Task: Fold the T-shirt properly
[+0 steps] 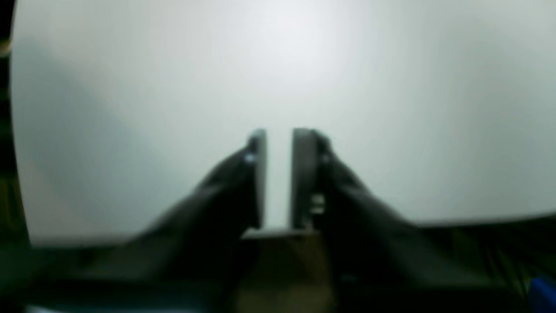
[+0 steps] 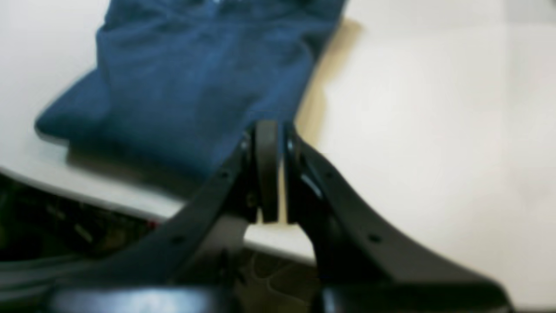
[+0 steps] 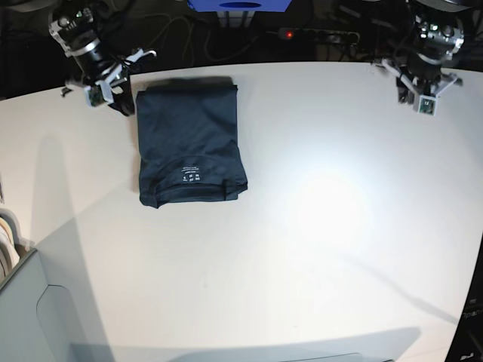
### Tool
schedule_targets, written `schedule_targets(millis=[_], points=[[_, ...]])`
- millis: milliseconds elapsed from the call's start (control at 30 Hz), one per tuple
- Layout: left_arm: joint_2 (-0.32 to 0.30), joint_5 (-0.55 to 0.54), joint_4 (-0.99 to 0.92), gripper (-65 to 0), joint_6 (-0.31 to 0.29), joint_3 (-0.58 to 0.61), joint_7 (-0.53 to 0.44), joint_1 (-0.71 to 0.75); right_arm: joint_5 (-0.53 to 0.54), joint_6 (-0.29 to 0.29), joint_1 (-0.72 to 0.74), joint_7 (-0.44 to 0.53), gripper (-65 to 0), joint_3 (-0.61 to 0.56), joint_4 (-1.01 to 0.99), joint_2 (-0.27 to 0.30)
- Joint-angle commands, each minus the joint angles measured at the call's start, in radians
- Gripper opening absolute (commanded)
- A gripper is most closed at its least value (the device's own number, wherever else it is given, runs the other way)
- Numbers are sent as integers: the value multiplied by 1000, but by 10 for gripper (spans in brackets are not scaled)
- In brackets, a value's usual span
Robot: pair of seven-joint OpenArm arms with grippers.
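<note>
T-shirt (image 3: 189, 143), folded, just beside your right gripper (image 2: 278, 134), nearly closed, empty; left gripper (image 1: 278, 143) slightly parted; cloth likely soft, limp; pinch edges.

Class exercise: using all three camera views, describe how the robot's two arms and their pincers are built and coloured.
Both pincers, left pincer and right pincer, have matte black curved fingers ending in flat, narrow pads. From the base view, the arms' wrists are silver-grey metal and black, with small white brackets and black cables nearby.

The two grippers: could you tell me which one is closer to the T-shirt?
The right gripper, just beside the folded T-shirt's far corner; the left gripper sits across the table, over bare surface.
</note>
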Motion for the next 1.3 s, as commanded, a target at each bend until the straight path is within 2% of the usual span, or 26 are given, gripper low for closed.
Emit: schedule_targets(millis=[0, 133, 300, 400, 467, 567, 700, 767, 800, 867, 967, 1067, 1133, 1267], points=[[22, -8, 22, -650, 6, -19, -12, 29, 20, 16, -37, 19, -648, 3, 22, -8], [102, 3, 13, -650, 6, -31, -22, 130, 20, 16, -165, 19, -648, -3, 19, -13], [154, 3, -42, -650, 6, -26, -24, 196, 20, 16, -280, 19, -648, -47, -33, -10], [160, 3, -141, -650, 6, -26, -45, 196, 20, 16, -287, 19, -648, -86, -156, -2], [161, 3, -242, -650, 6, -25, -117, 192, 20, 16, -278, 22, -648, -95, -245, 21], [151, 4, -461, -650, 7, 35, -294, 173, 20, 16, -218, 27, -648, -118, -426, 44], [89, 55, -785, -650, 18, 164, -549, 143, 16, 16, -71, 27, -648, -196, -751, 121], [68, 72, -962, -650, 18, 204, -638, 97, 16, 16, 13, 30, -648, -242, -926, 159], [54, 72, -1058, -650, 18, 217, -674, 61, 16, 16, 56, 37, -648, -262, -1010, 173], [32, 72, -1235, -650, 20, 231, -728, -15, 16, 6, 104, 116, -648, -287, -1124, 185], [-1, 72, -1483, -650, 20, 259, -800, -141, 16, -109, 136, 318, -648, -333, -1259, 201], [-17, 72, -1641, -650, 20, 302, -843, -230, 16, -276, 161, 489, -648, -377, -1397, 213], [-14, 72, -1678, -650, 38, 340, -843, -261, 16, -397, 194, 559, -648, -397, -1486, 213], [-6, 67, -1681, -650, 138, 435, -843, -264, 16, -646, 245, 616, -648, -454, -1616, 204]])
